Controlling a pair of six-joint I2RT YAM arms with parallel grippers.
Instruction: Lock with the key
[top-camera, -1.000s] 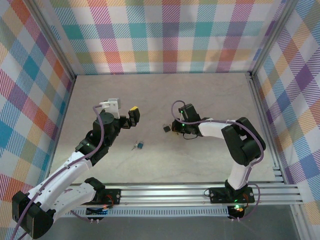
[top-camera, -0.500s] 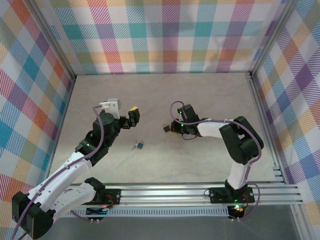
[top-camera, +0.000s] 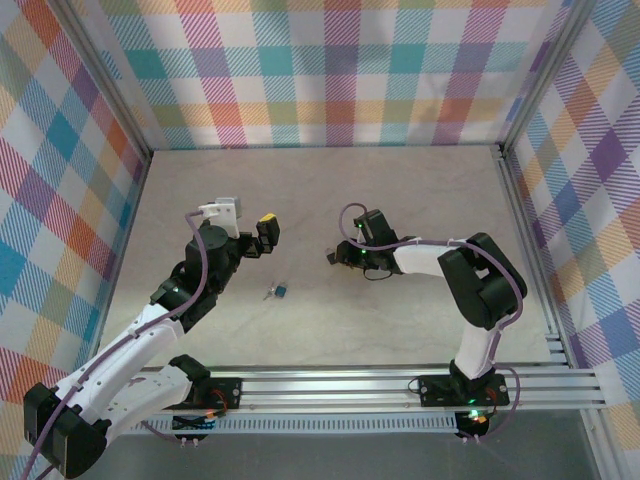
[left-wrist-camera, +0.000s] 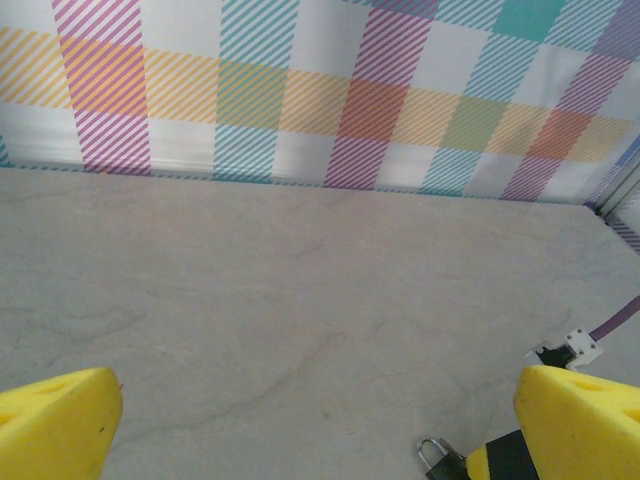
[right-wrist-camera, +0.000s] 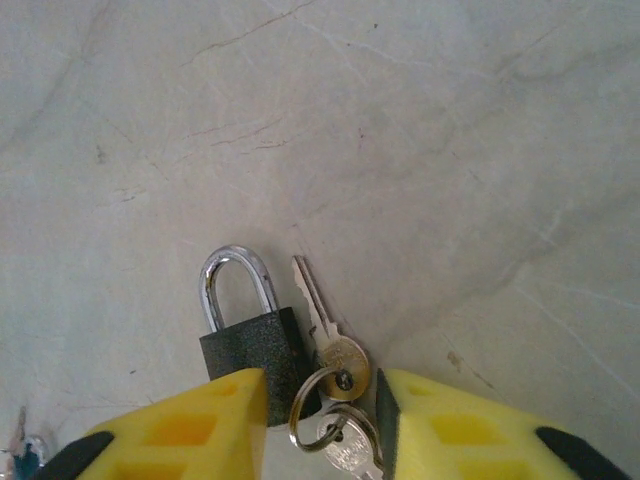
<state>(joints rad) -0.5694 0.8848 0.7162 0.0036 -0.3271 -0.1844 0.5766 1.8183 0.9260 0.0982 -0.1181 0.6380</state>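
Observation:
The lock, a small dark padlock with a silver shackle, lies on the table between the yellow fingers of my right gripper. The jaws stand apart, and the left finger's edge covers the bottom of the lock's body. In the top view the lock sits at the tip of my right gripper. A small blue-teal padlock with silver keys lies on the table, left of and nearer than the lock. My left gripper hovers wide open and holds nothing. The lock also appears near that view's bottom edge.
A brass-headed key and a second silver one lie on a ring beside the lock, between my right fingers. Checked walls enclose the marbled table at the back and on both sides.
My right gripper's jaws have parted around the lock and the ringed keys, and the lock has shifted slightly left. The left arm and the blue-teal padlock have not moved.

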